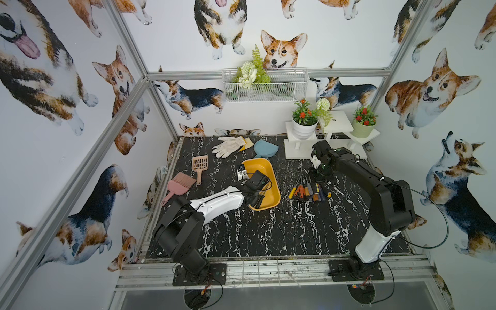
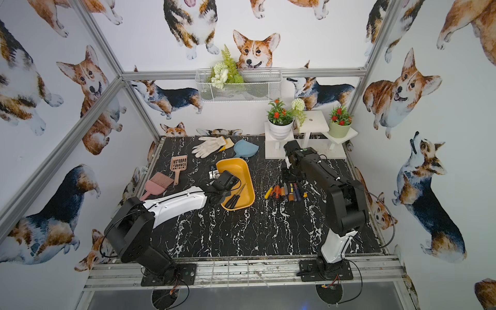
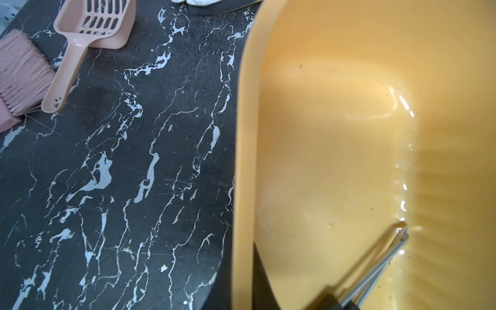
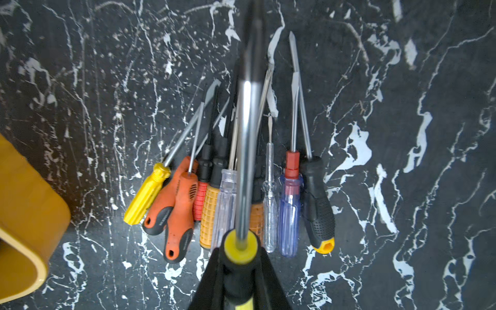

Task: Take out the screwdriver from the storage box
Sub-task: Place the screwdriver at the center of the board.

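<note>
In the box point(image 1: 264, 165), a pair point(image 2: 236, 196) was seen at the 6 o'clock end, shafts touching, laid diagonally across the floor. Task was judged unfinished. Risk: if one is pinched, the other could be dragged or levered out with it.

That end was overhung by the left wrist, and the handles were partly covered in a top view. Risk: a clash if the right arm is brought in without clearance.

On the table point(image 1: 268, 236), at 3 o'clock of the box, a pile point(image 1: 308, 192) was laid side by side, handles near, tips far.

The left gripper point(image 1: 241, 175) was closed, apparently clamped on the box's 9 o'clock wall. Risk: on a thin, smooth wall the grip could be lost and the box shifted or tipped.

The right gripper point(image 4: 237, 257) was nearly closed on a screwdriver point(image 4: 245, 139) by its black handle, shaft pointed out over the pile's 12 o'clock end. Tip height could not be told. Risk: if released high, it could be bounced off the pile and rolled. If lowered tip-first, it could be jammed into the table.
</note>
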Robot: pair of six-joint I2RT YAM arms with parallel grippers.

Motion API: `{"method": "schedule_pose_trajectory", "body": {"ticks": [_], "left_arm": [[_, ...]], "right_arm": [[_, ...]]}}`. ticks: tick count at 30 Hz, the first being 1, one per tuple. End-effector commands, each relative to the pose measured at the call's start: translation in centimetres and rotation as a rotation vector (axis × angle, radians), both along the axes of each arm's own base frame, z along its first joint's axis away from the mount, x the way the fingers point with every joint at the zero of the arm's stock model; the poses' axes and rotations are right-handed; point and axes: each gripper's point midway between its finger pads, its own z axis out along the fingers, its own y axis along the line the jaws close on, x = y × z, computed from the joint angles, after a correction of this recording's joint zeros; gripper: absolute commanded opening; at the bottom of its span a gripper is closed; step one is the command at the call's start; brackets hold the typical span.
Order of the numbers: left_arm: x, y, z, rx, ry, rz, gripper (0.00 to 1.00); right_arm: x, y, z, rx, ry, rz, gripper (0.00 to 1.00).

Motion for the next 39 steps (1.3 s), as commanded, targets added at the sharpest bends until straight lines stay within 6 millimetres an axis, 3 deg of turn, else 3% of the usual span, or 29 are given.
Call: {"method": "schedule_pose_trajectory", "body": {"ticks": [1,11,20,34,39], "left_arm": [[0.3,0.0,0.4,0.002,-0.018,0.008,0.00],[0.3,0.1,0.5,0.000,-0.020,0.009,0.00],[0.2,0.2,0.7,0.004,-0.019,0.009,0.00],[0.4,-0.1,0.6,0.004,-0.014,0.005,0.00],[0.4,-0.1,0.6,0.004,-0.014,0.005,0.00]], "right_arm": [[-0.6,-2.0,-0.4,-0.118,0.033,0.029,0.00],[-0.6,-3.6,-2.1,-0.225,0.055,0.055,0.00],[-0.7,-3.0,-3.9,-0.206,0.110,0.060,0.00],[-0.9,-2.9,-5.1,-0.204,0.147,0.039,0.00],[-1.0,-2.5,-5.4,-0.183,0.162,0.030,0.12]]}}
